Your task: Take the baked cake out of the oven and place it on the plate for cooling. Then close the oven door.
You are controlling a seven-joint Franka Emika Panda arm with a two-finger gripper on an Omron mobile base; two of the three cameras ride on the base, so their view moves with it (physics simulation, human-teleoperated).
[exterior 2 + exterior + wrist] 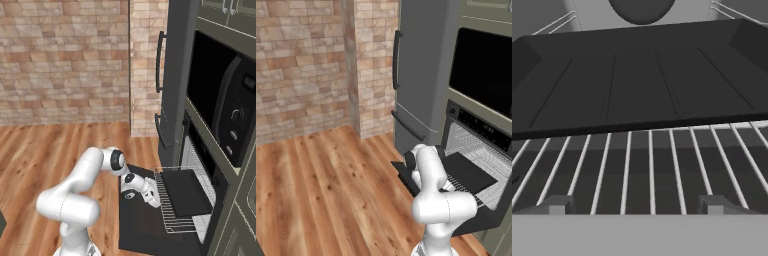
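No cake can be made out on the flat dark baking tray (642, 75), sitting on the pulled-out wire rack (172, 212) over the dropped black oven door (137, 225). Gripper (634, 205) spread wide just before the tray. Tall grey fridge (421, 70) stands beside the oven (476, 135).

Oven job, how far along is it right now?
Done: the oven door hangs open and the wire rack is pulled out with a dark flat tray on it. In hand: open fingers at the rack's front edge, nothing gripped. Left: lifting the bake out, plating it, shutting the door.
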